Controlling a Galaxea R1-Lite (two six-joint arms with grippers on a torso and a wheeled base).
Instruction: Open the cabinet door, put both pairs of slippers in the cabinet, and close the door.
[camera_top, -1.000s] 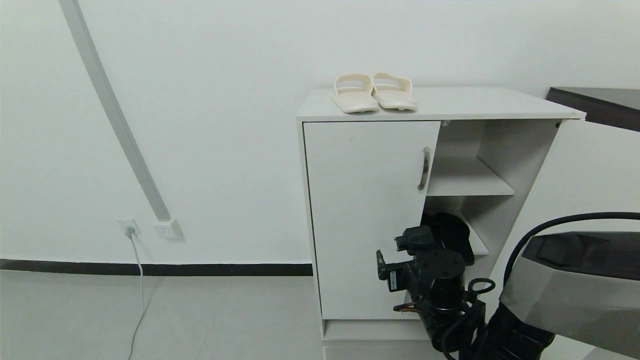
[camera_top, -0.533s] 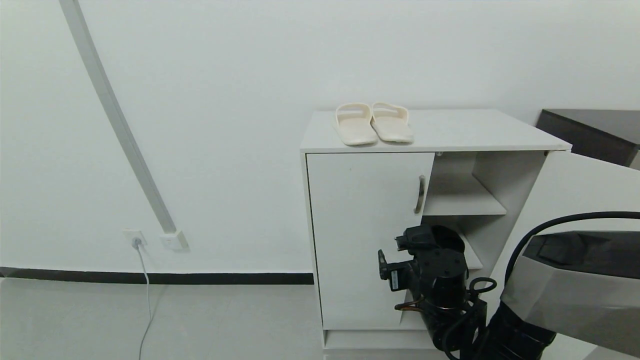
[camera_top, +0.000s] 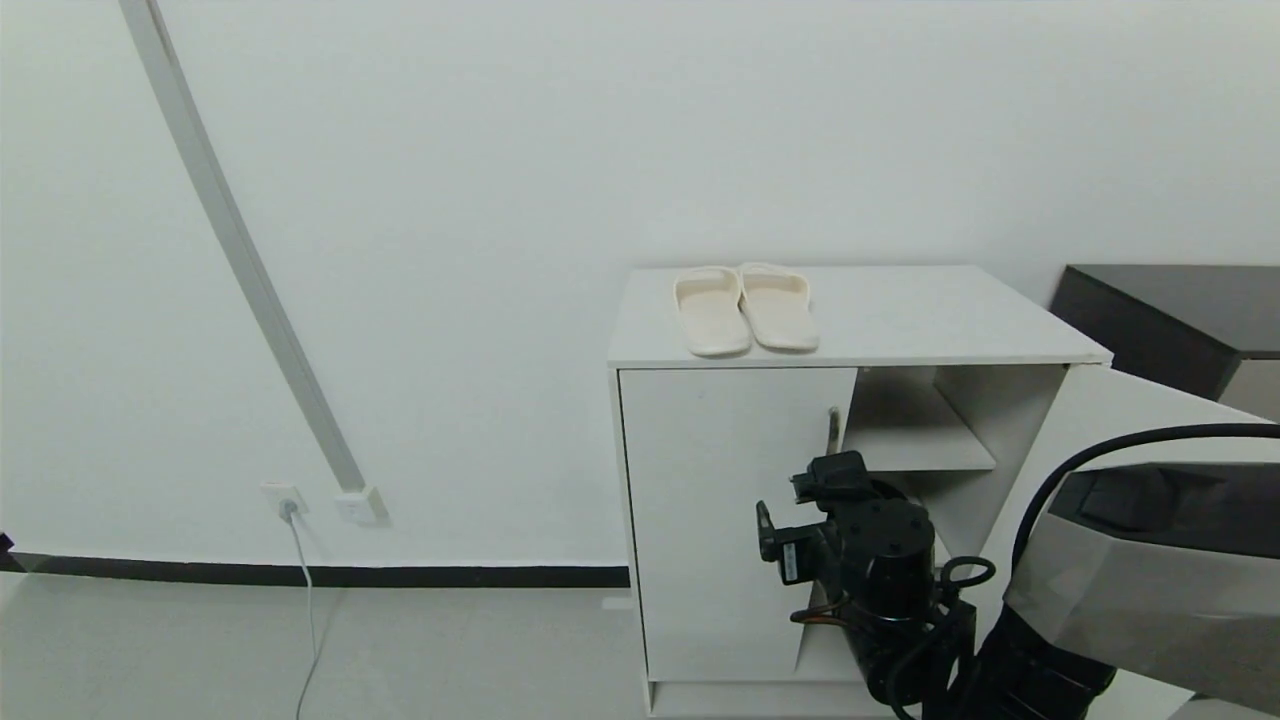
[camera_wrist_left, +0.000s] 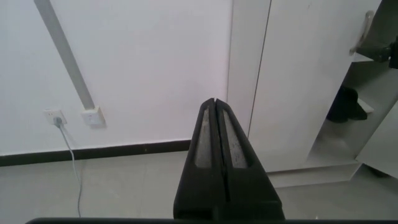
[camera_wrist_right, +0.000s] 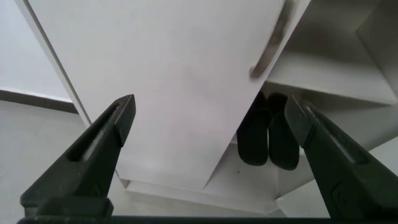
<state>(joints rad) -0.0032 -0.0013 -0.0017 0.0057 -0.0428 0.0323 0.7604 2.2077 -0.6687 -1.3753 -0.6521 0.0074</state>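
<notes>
Slippers, the black pair (camera_wrist_right: 268, 138), are hidden in the head view behind the right arm's wrist. The right wrist view shows them side by side inside the cabinet (camera_top: 900, 310), probably on the lower shelf (camera_wrist_right: 245, 177), partly cut off by the edge of the shut left door (camera_top: 725, 520). The cream pair (camera_top: 745, 308) lies on the cabinet top near its front edge, toward 11 o'clock from that wrist. The right door (camera_top: 1090, 430) stands swung out toward 3 o'clock, its lower part covered by the arm, leaving the shelves open between the two doors. The right claw (camera_wrist_right: 210, 106) is spread wide and holds nothing, facing the left door at 6 o'clock from its handle (camera_top: 832, 428). The left claw (camera_wrist_left: 215, 106) is pressed together and empty, over the floor (camera_wrist_left: 124, 186), well apart from the cabinet.
</notes>
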